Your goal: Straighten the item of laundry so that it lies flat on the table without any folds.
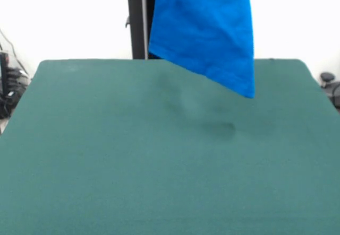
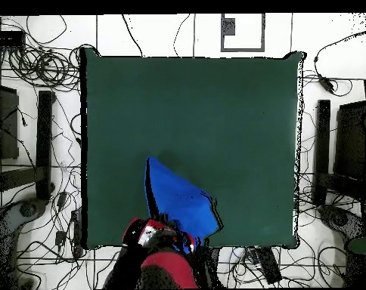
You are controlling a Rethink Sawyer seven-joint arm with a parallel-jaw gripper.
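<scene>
Item of laundry (image 1: pixel 204 31) hangs in the air below the jaws, its lowest corner clear of the table (image 1: pixel 106 166). Gripper (image 2: pixel 162 236) sits above the cloth; the jaws are closed and hold the shirt. Nothing is laid out yet: lowering, spreading and smoothing remain.

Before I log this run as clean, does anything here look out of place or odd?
Only the T-shirt: it hangs in the air over the table's robot-side edge, bunched into a tapering drape, with its lowest corner clear of the green cloth. The gripper holding it is visible from above. No tear, stain or stray object shows.
</scene>
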